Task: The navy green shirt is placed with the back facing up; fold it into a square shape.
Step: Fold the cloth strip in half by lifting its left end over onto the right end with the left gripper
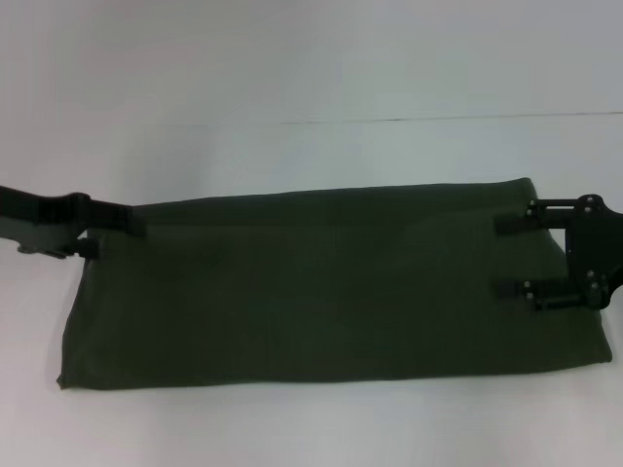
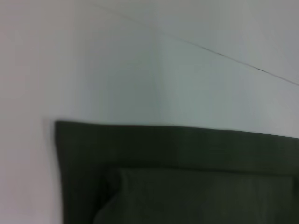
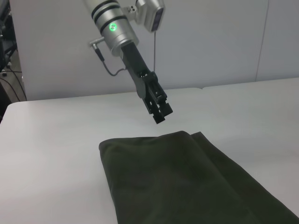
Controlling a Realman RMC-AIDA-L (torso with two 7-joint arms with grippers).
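Observation:
The navy green shirt (image 1: 321, 282) lies flat on the white table as a long folded band, plain side up. My left gripper (image 1: 112, 233) hovers at the band's left end, open and holding nothing; the right wrist view shows it (image 3: 160, 114) just above the folded end of the shirt (image 3: 177, 182). My right gripper (image 1: 508, 256) is at the right end, open, with both fingers spread over the cloth's top surface. The left wrist view shows a folded corner of the shirt (image 2: 187, 177) with a second layer on it.
The white table (image 1: 311, 418) extends on all sides of the shirt. A thin seam line (image 1: 438, 119) runs across it behind the shirt. A pale wall (image 3: 210, 42) stands beyond the table's far edge.

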